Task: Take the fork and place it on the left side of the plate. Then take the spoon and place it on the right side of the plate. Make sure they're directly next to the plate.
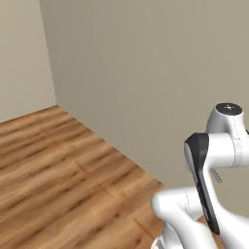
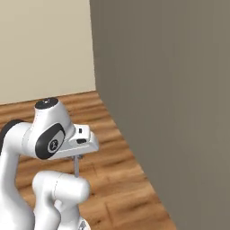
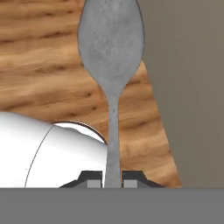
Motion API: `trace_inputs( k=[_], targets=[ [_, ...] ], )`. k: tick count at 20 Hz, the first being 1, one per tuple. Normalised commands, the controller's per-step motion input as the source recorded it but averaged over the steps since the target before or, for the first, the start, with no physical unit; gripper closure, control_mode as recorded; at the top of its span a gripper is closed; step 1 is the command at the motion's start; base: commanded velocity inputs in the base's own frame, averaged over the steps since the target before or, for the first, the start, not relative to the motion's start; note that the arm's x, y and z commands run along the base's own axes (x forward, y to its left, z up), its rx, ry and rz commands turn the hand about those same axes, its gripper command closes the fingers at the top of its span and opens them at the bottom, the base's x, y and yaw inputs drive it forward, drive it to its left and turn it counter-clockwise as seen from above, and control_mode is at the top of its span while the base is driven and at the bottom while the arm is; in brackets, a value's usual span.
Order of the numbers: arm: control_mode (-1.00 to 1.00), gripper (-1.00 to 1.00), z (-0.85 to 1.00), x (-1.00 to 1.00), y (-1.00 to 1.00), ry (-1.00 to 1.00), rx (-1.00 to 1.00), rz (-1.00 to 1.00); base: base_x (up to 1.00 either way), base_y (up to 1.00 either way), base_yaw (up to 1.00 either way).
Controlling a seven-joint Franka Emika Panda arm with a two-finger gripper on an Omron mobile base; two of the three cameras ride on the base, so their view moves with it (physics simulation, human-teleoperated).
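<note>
Gripper: the gripper [image 3: 112,183] sits at the bottom of the hand view, its two dark tips pinched tight on a handle.
Spoon: the grey spoon [image 3: 111,57] is held by the low end of its handle and lies flat across the hand's line, bowl farthest from the fingers. In the right base view its handle [image 2: 77,165] shows as a thin grey stem under the hand.
Step in hand: judged from the held spoon, the second half of the task, carrying it to the right side of the plate.
Doing it well: the grip is far from the bowl, so the long free end can swing; a slow carry with the hand level would suit. The spoon should come down flat, parallel to the plate rim and just beside it, before the fingers part.
Floor: wood floor [image 1: 58,185] lies below the arm in both base views.
Wall: a grey-brown wall [image 2: 170,112] rises close on the right of the right base view, near the hand.
Open room: free space lies over the floor, away from the wall; the bowl leads, so it would meet that wall first on a swing towards it.
</note>
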Motion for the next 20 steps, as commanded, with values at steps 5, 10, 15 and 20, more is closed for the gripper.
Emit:
trace_inputs(
  k=[5, 10, 15, 20],
  targets=[
    [1.0, 1.0, 0.0, 0.0, 0.0, 0.0, 0.0, 0.0, 1.0, 0.12, 0.42],
    [1.0, 1.0, 0.0, 0.0, 0.0, 0.0, 0.0, 0.0, 1.0, 0.01, 0.37],
    [1.0, 1.0, 0.0, 0.0, 0.0, 0.0, 0.0, 0.0, 1.0, 0.0, 0.42],
    [1.0, 1.0, 0.0, 0.0, 0.0, 0.0, 0.0, 0.0, 1.0, 0.0, 0.42]
  ],
)
